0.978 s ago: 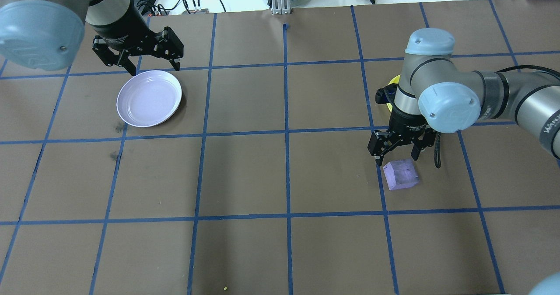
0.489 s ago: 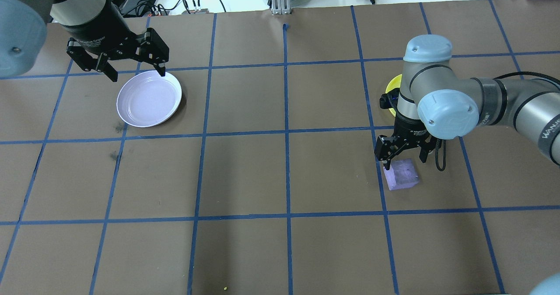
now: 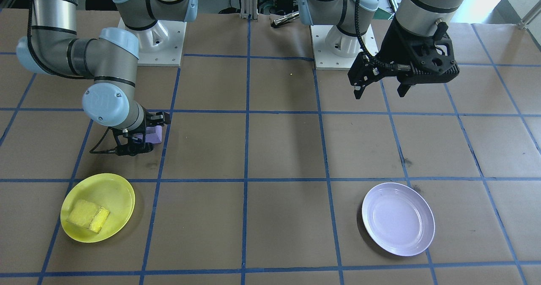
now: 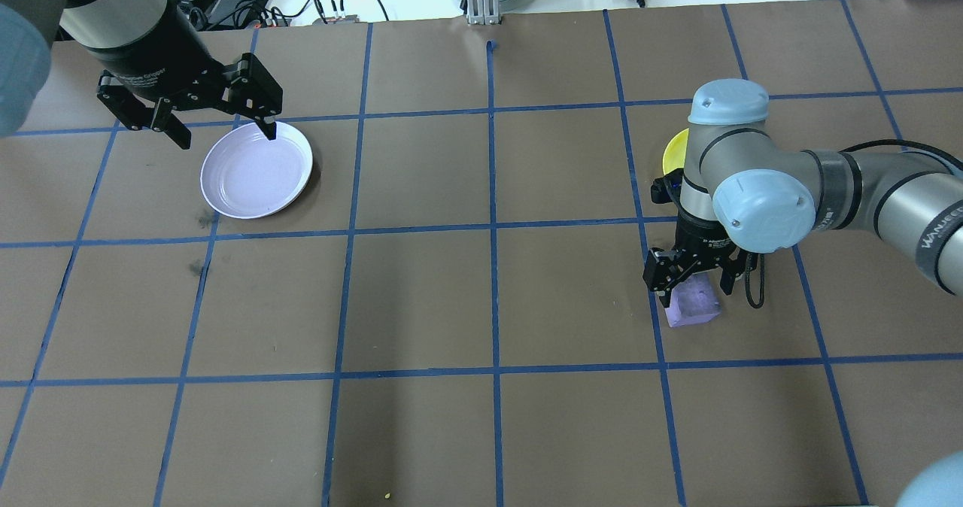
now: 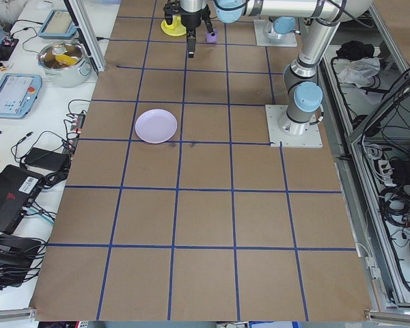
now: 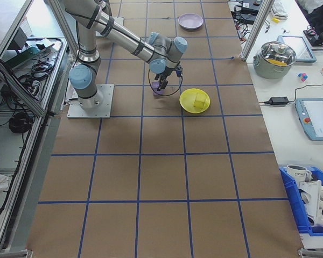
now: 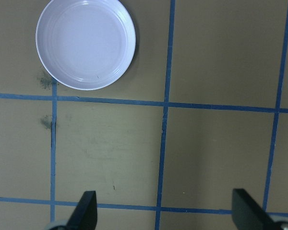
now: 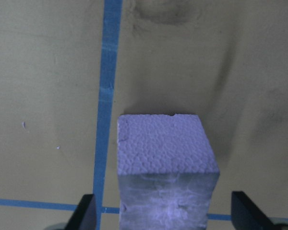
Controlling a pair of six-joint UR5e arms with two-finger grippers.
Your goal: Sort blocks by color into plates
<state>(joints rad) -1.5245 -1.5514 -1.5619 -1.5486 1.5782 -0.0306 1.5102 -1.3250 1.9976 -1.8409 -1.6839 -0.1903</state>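
Small purple rough-foam block [image 4: 693,303] sits on brown worktop [image 4: 481,304] beside blue tape line, well apart from pale lavender round plate [image 4: 256,170]. Right gripper [image 4: 691,281] straddles it, fingers apart, not yet clamped. You centre block between fingers, descend fully, squeeze gently; foam compresses. Left gripper [image 4: 223,132] fingers apart, empty, high over bare table beside lavender plate. Yellow foam block [image 3: 88,215] already in yellow plate [image 3: 110,187].

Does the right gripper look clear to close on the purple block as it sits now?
Probably yes. The right gripper is open, its fingers either side of the purple block with gaps both sides, and only the yellow plate lies nearby on the table.
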